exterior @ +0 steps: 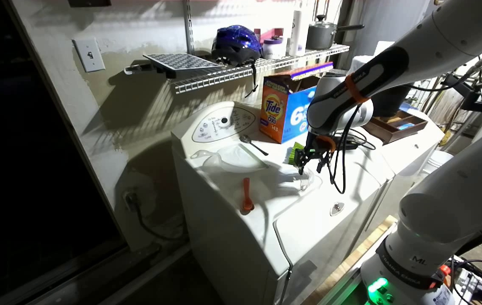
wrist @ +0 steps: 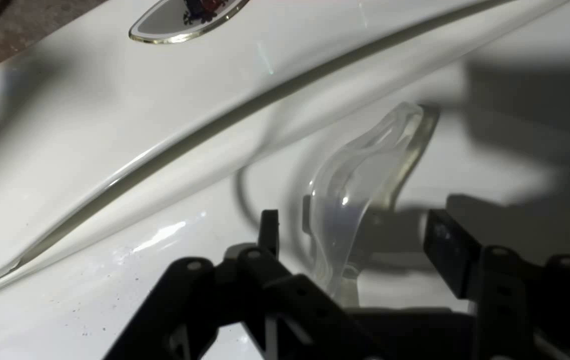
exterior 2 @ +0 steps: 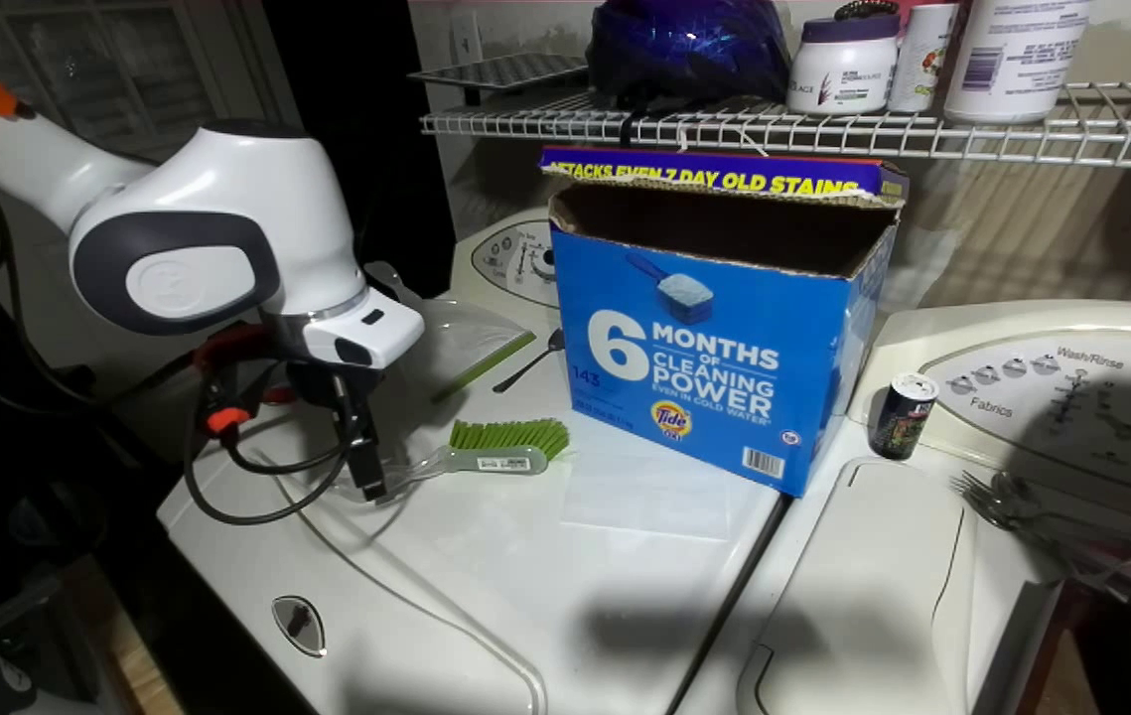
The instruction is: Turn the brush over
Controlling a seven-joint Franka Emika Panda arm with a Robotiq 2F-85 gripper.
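Note:
The brush lies on the white machine top. Its green bristles (exterior 2: 510, 435) show above its pale block (exterior 2: 495, 460) in an exterior view; whether they point straight up or toward the back I cannot tell. The green bristles (exterior: 293, 154) are partly hidden behind the gripper in an exterior view. The brush's clear handle (wrist: 347, 185) shows in the wrist view, where the bristles are out of view. My gripper (wrist: 352, 227) is open, with the handle between its fingers and apart from both. The gripper also shows low at the handle in both exterior views (exterior: 310, 168) (exterior 2: 372, 489).
An orange-and-blue box (exterior 2: 704, 348) stands behind the brush, under a wire shelf (exterior: 232, 75). A clear dustpan (exterior: 238, 159), a dark spoon (exterior: 254, 145) and an orange-red scoop (exterior: 246, 195) lie on the machine. A small can (exterior 2: 905, 417) stands beside the box.

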